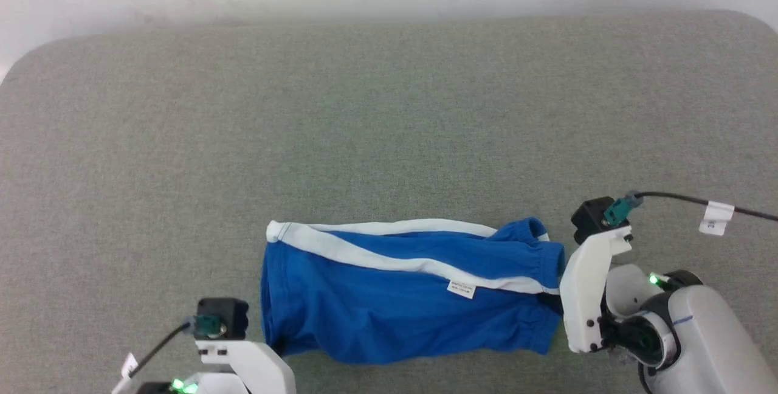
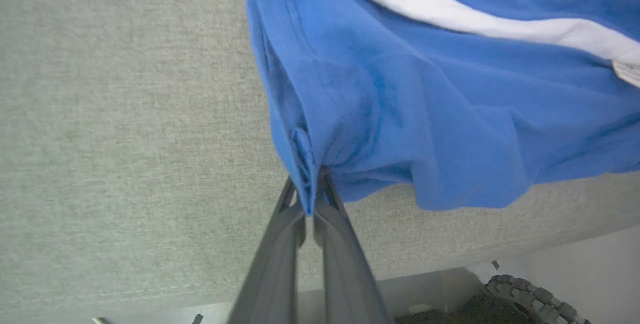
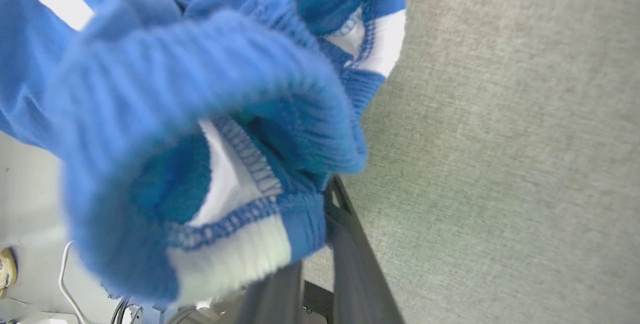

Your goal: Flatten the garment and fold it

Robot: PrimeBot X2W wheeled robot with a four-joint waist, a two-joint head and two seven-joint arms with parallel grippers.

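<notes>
The bright blue shorts lie stretched left to right near the front of the grey padded table, with a white trim band running across them and a small white tag. My left gripper is shut on the lower left hem corner of the shorts. That corner is lifted a little, and the fabric sags towards the table edge. My right gripper is shut on the bunched elastic waistband at the shorts' right end. In the head view the left wrist and the right wrist flank the shorts.
The table's near edge runs just behind my left fingers, with pale floor and a dark ridged wheel below it. A black cable with a white label trails from the right wrist. Bare grey surface stretches beyond the shorts to the back wall.
</notes>
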